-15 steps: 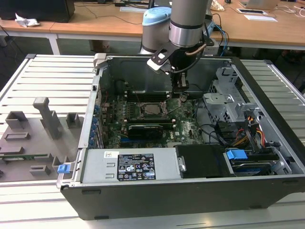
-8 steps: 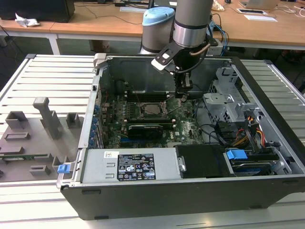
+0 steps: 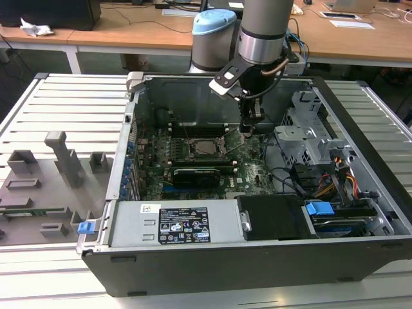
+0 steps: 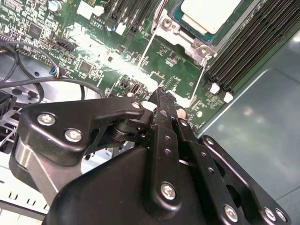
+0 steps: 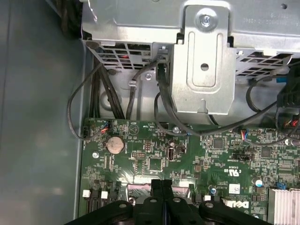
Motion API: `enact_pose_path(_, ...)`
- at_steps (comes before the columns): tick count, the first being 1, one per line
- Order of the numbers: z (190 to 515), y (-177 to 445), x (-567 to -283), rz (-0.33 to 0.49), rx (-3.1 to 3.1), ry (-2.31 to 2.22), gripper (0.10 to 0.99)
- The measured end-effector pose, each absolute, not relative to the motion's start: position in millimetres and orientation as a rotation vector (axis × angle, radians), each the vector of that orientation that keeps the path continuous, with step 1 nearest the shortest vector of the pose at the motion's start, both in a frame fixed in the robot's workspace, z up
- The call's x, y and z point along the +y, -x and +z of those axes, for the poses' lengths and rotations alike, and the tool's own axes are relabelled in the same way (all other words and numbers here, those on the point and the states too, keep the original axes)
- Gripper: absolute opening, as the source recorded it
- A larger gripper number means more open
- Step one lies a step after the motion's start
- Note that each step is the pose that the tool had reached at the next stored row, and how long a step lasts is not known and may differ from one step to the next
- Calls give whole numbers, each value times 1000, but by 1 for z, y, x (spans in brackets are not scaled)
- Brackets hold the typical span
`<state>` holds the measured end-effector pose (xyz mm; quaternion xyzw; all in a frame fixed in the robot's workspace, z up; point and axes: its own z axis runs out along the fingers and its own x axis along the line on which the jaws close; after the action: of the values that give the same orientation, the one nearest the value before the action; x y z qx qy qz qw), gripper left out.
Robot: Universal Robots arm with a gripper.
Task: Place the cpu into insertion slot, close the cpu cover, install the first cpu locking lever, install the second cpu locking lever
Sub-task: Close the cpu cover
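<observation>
The cpu (image 4: 209, 12) lies in the insertion slot (image 3: 207, 148), its pale silver top showing through the window of the cpu cover (image 4: 165, 27), which lies flat around it. Two thin wire locking levers (image 4: 146, 50) (image 4: 201, 77) run out from the socket's corners toward the fingers. In the exterior view one lever (image 3: 235, 149) slants up from the socket. My gripper (image 3: 248, 131) hangs just to the exterior view's right of the socket, low over the green board. Its black fingers (image 5: 161, 187) are pressed together, shut, and I see nothing between them.
Long black memory slots (image 4: 243, 51) flank the socket. A silver drive cage (image 5: 204, 61) and black cables (image 5: 112, 93) stand past the board's edge. The power supply (image 3: 174, 222) sits at the case front. Grey fixtures (image 3: 61, 158) rest on the table at the exterior view's left.
</observation>
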<state>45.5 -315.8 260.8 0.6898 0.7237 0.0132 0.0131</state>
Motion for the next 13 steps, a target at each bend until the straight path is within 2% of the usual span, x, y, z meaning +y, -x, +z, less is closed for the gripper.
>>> enact_pose_path(13, 261, -63, -316, 38, 2256, -2151, 106)
